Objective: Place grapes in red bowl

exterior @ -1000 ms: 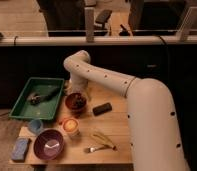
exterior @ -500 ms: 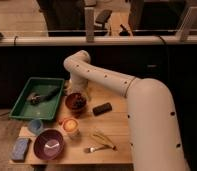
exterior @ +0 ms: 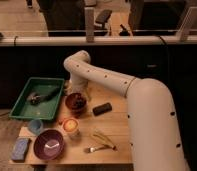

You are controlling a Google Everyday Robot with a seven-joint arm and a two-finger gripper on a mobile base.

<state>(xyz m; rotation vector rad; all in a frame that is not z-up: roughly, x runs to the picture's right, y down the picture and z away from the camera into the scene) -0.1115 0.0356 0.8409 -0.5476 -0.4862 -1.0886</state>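
Our gripper [exterior: 77,93] hangs just over the red bowl [exterior: 68,103], at the end of the white arm [exterior: 107,80] that bends down from its elbow. We cannot tell whether it is wide, narrow or holding anything, since the wrist hides it. Directly beneath it, a dark clump that we read as the grapes [exterior: 79,103] lies inside the bowl; we cannot tell whether the gripper touches them. Against the frames from a second and half a second ago we see no change: arm, bowl and grapes sit in the same places. To the right of the gripper in the view, a black block [exterior: 102,108] lies on the wooden table [exterior: 119,127]. To its left, the green tray [exterior: 21,104] holds a long dark object [exterior: 42,96]. Nearer the camera stand the orange cup [exterior: 69,125] and, nearer still, the purple bowl [exterior: 48,144].
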